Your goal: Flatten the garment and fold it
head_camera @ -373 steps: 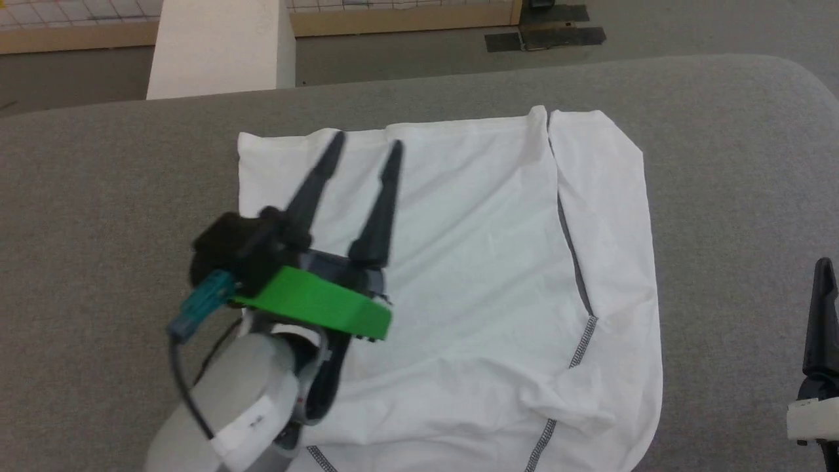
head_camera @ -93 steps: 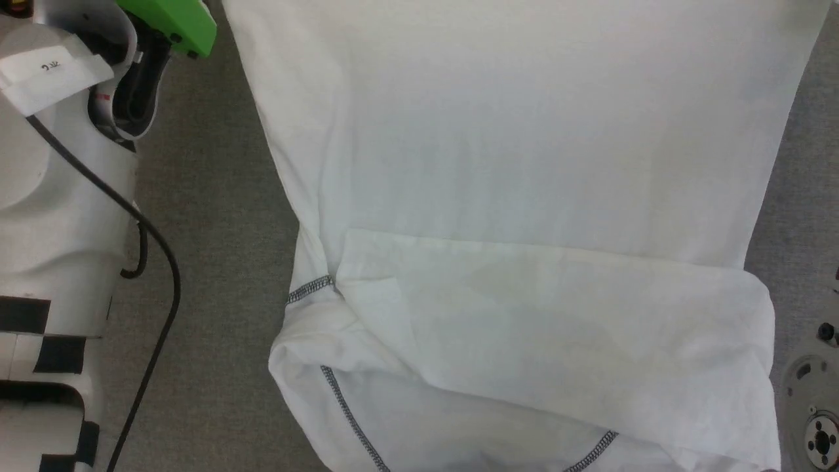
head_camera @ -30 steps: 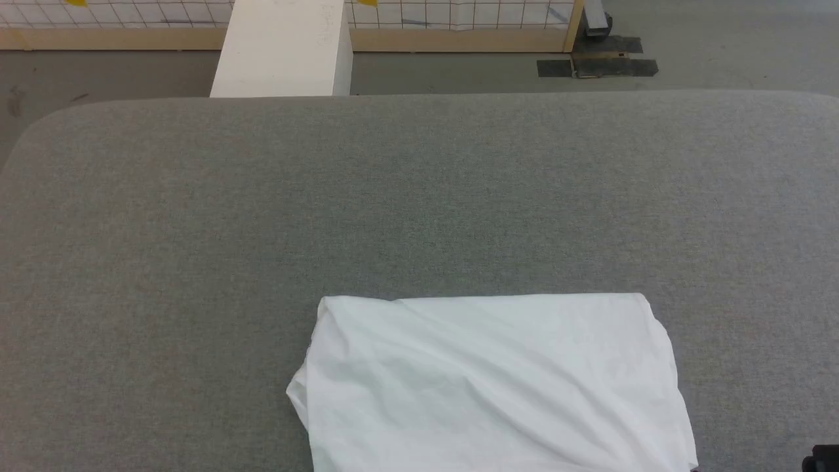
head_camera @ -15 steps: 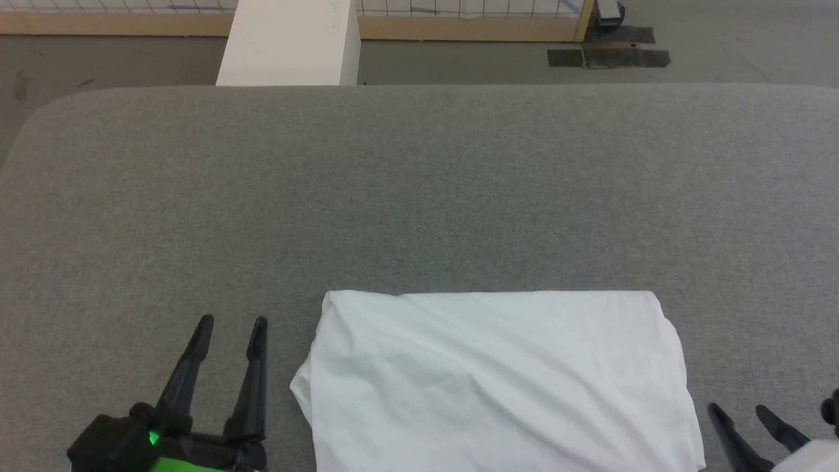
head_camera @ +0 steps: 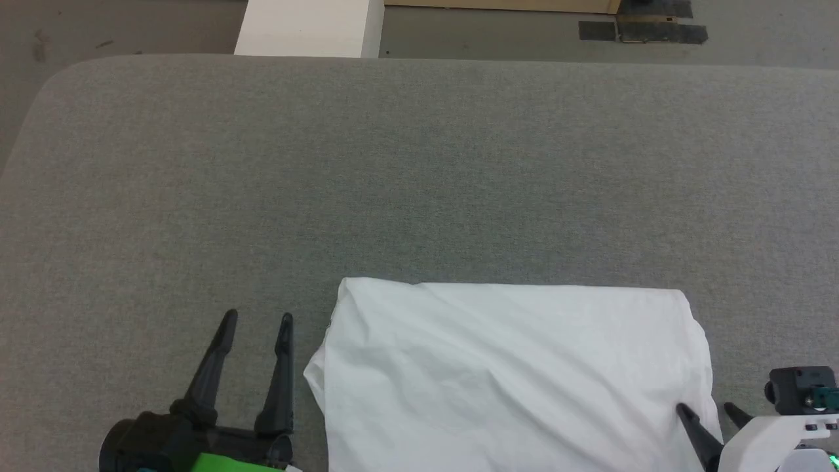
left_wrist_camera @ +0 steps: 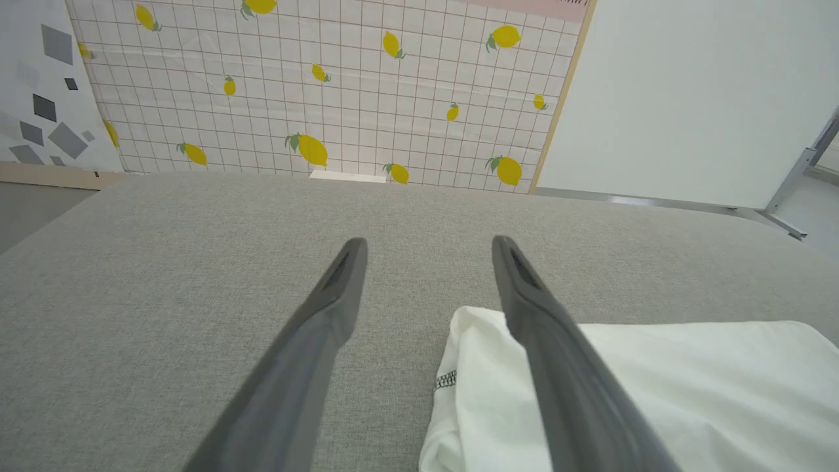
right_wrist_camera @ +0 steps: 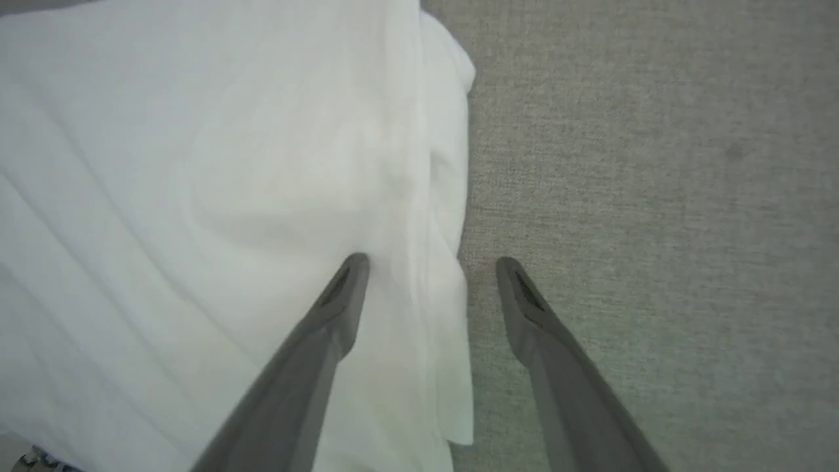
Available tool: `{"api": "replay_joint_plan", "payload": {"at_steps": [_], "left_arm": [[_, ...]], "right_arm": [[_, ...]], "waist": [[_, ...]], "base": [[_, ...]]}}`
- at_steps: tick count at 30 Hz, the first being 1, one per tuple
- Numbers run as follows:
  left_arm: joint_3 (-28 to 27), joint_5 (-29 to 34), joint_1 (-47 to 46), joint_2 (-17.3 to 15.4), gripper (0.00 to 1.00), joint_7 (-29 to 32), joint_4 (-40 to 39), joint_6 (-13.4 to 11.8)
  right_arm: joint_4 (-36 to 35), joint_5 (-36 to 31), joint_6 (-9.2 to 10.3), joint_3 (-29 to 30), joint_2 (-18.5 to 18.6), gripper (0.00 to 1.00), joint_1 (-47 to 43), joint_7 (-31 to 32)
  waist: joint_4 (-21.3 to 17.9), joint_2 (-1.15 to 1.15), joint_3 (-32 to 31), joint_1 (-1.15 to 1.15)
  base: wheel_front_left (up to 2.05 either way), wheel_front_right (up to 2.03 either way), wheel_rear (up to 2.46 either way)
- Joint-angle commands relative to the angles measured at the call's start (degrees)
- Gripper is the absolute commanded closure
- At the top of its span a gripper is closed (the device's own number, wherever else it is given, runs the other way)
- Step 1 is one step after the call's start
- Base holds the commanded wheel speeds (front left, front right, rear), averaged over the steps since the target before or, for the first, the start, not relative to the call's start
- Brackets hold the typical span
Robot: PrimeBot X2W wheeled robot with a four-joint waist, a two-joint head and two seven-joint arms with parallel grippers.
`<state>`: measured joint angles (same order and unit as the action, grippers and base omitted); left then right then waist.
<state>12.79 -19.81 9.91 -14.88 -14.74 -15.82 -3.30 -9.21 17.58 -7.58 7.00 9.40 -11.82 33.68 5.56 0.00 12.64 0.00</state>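
Now: folded garment (head_camera: 511, 373) on grey table (head_camera: 419, 164) | left gripper (head_camera: 257, 316) wide open, empty, beside its left edge | right gripper (head_camera: 706, 408) wide open, empty, straddling its right edge

One garment (head_camera: 511, 373), two claws (head_camera: 257, 316) (head_camera: 706, 408), one box (head_camera: 308, 26)

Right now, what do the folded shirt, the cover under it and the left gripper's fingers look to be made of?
Shirt: thin, soft, matte white fabric, probably cotton knit. It lies in limp creases and has a stitched seam.
Table cover: grey matte woven cloth, with a fine weave showing.
Fingers of the left gripper: dark and matte with no shine, likely plastic or rubber.
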Motion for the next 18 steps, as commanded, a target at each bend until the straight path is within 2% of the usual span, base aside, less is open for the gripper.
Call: {"api": "replay_joint_plan", "payload": {"at_steps": [1, 5, 6, 7, 8, 12, 18], "left_arm": [[0.05, 0.30, -0.87, 0.40, 0.00, -0.25, 0.54, 0.48], [0.35, 0.48, -1.16, 0.70, 0.00, -0.26, 1.88, 1.28], [0.36, 0.57, -1.31, 0.69, 0.00, -0.26, 2.13, 1.45], [0.29, 0.54, -1.47, 0.70, 0.00, -0.26, 2.35, 1.63], [0.20, 0.50, -1.60, 0.72, 0.00, -0.26, 2.50, 1.76], [-0.17, 0.51, -1.92, 0.90, 0.00, -0.26, 3.01, 2.07], [-0.36, 0.40, -1.61, 1.15, 0.00, -0.26, 3.40, 2.34]], "right_arm": [[1.03, -0.55, 0.09, -0.46, 0.22, 0.00, 1.04, 0.53], [3.00, -0.24, 0.09, -1.73, -0.05, 0.00, 1.98, 1.32], [3.45, 0.15, 0.09, -2.07, -0.19, 0.49, 2.23, 1.47], [3.93, 0.60, 0.09, -2.37, -0.36, 0.77, 2.45, 1.76], [4.22, 0.97, 0.09, -2.71, -0.42, 1.00, 2.62, 1.97], [5.01, 1.96, 0.09, -2.57, -0.95, 1.00, 3.61, 1.64], [5.50, 2.15, 0.09, 2.01, -1.46, 1.00, 5.97, -0.42]], "waist": [[0.30, 0.00, -0.05, 0.00], [0.76, 0.00, -0.13, 0.00], [0.84, 0.00, -0.11, 0.00], [0.91, 0.00, -0.10, 0.00], [0.94, 0.00, -0.10, 0.00], [0.86, 0.00, -0.38, 0.00], [0.00, 0.00, -1.20, 0.00]], "base": [[0.00, 0.00, 0.00], [0.00, 0.00, 0.00], [0.00, 0.00, 0.00], [0.00, 0.00, 0.00], [0.00, 0.00, 0.00], [0.00, 0.00, 0.00], [0.00, 0.00, 0.00]]}}
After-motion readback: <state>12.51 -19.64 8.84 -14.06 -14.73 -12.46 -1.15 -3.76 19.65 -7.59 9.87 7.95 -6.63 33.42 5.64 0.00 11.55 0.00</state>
